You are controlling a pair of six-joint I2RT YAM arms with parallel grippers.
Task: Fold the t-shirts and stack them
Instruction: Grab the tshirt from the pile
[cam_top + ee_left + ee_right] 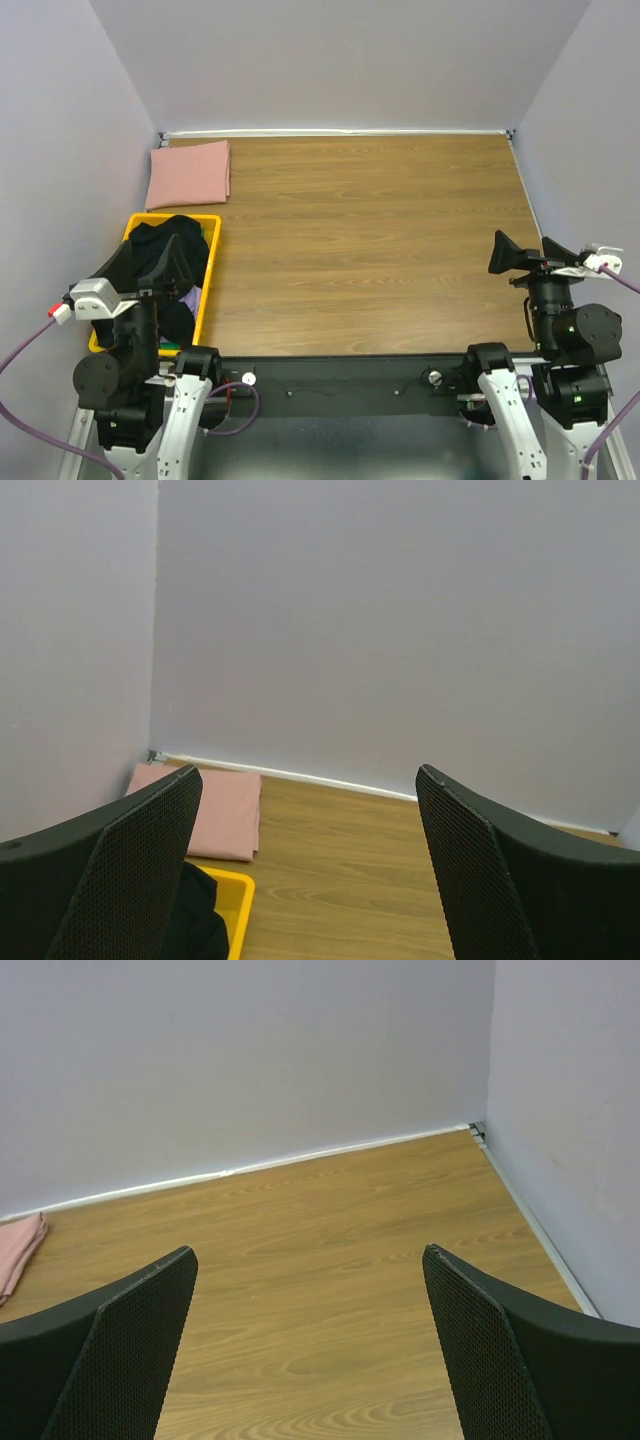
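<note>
A wooden table (380, 230) is enclosed by pale walls on three sides. A pink shirt (189, 173), folded into a neat rectangle, is laid flat in the far left corner. Just in front of it, a yellow crate (211, 275) is set along the left edge. A crumpled black shirt (165, 240) is heaped inside, and a small patch of a lavender shirt (190, 297) is seen under it at the near end. The left gripper (150, 263) is held above the crate, jaws spread. The right gripper (540, 257) is held over the table's near right edge, jaws spread wide, nothing between them.
</note>
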